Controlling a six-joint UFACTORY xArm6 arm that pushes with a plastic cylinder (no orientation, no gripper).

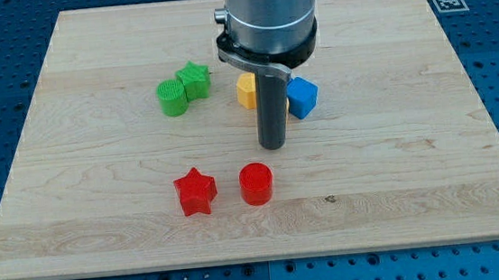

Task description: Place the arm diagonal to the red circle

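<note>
The red circle (256, 183) lies on the wooden board (101, 198) in the lower middle. A red star (195, 192) lies just to its left, apart from it. My tip (273, 144) stands beyond the red circle and slightly to its right, with a small gap between them. The dark rod rises from the tip to the grey arm head (268, 16) at the view's top.
A green circle (172, 98) touches a green star (194, 79) at the upper left. A yellow block (246, 91) sits just left of the rod and a blue cube (302, 96) just right of it. A blue pegboard (495, 46) surrounds the board.
</note>
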